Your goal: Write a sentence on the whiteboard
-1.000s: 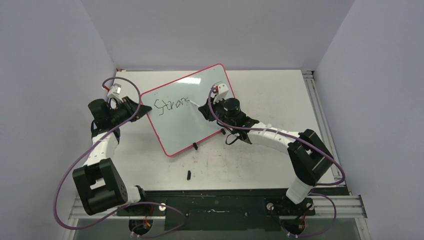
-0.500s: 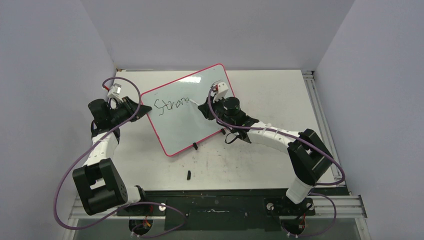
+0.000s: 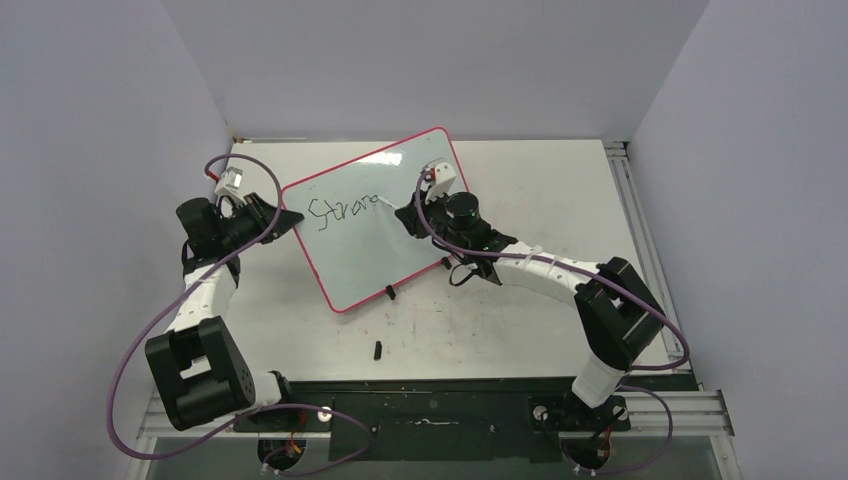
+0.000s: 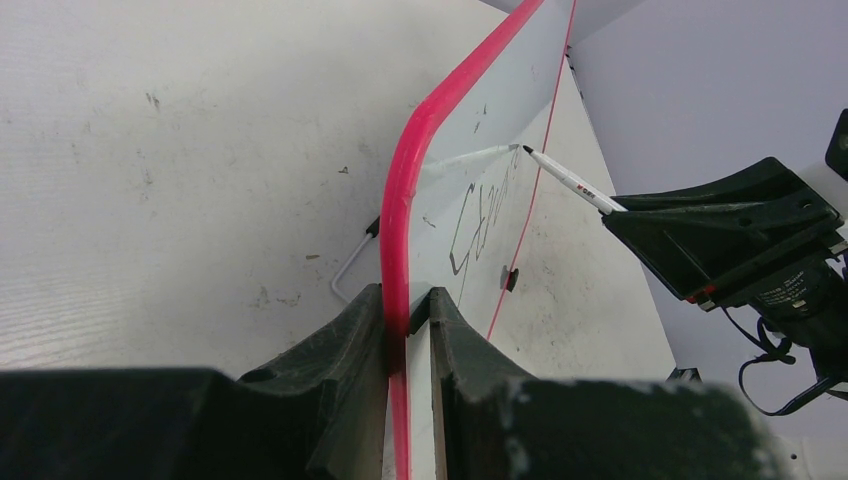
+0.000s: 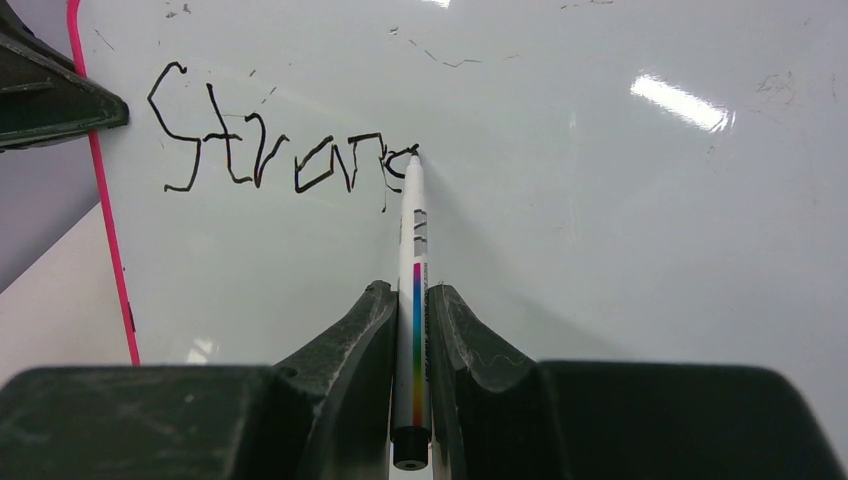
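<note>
Overhead, the scuffed white table (image 3: 560, 190) sits between pale walls (image 3: 100, 100). The whiteboard (image 3: 370, 255) is toward 10 o'clock of table centre. Left wrist view: the left gripper (image 4: 405, 305) has its fingers clamped on the board's pink rim. Right wrist view: the right gripper (image 5: 411, 300) has its fingers clamped on a marker (image 5: 411, 220), whose tip touches the sentence (image 5: 290, 150) at 12 o'clock; only part of the first word is written.

Whiteboard (image 3: 352, 258): one, centre of top view.
Script (image 3: 340, 210): one line, board's upper left.
Marker (image 5: 414, 240): one.
Grippers: two. Left gripper (image 3: 292, 217) mid-left, right gripper (image 3: 404, 213) centre.
Small black piece (image 3: 378, 350) on table (image 3: 540, 180): one, lower centre.
</note>
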Tool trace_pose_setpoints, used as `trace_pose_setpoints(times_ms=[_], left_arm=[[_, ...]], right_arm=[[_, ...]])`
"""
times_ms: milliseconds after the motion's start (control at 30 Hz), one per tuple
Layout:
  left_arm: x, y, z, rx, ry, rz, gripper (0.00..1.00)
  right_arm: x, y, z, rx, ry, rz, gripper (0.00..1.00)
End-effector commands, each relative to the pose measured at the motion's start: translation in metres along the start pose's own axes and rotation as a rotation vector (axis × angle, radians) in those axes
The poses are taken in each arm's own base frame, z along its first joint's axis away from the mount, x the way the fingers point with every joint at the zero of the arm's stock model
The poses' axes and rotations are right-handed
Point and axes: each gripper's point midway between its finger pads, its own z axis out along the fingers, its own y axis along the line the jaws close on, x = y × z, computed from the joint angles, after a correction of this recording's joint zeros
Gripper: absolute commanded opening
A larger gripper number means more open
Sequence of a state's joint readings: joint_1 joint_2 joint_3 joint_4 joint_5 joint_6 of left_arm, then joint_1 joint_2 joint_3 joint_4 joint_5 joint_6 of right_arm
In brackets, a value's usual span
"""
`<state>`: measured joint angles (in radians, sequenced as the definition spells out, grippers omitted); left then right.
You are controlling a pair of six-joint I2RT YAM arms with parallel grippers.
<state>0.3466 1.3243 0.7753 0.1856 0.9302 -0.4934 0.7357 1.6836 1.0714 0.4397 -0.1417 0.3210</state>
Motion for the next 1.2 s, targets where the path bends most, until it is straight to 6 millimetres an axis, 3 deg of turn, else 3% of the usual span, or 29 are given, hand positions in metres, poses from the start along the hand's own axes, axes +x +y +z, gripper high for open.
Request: trace_pose_setpoints(times_ms=[0, 667, 1167], left_arm=[[-0.017, -0.006, 0.000, 0.010, -0.041, 0.075, 0.13], [-0.018, -0.008, -0.002, 0.011, -0.049, 0.082, 0.12], [-0.019, -0.008, -0.003, 0.009, -0.055, 0.086, 0.11]], right_arm=[[-0.006, 0.002, 0.007, -0.007, -0.025, -0.019, 0.05], [0.029, 0.001, -0.011, 0.026, 0.051, -0.022, 0.05], [0.041, 0.025, -0.026, -0.001, 0.080, -0.025, 0.05]])
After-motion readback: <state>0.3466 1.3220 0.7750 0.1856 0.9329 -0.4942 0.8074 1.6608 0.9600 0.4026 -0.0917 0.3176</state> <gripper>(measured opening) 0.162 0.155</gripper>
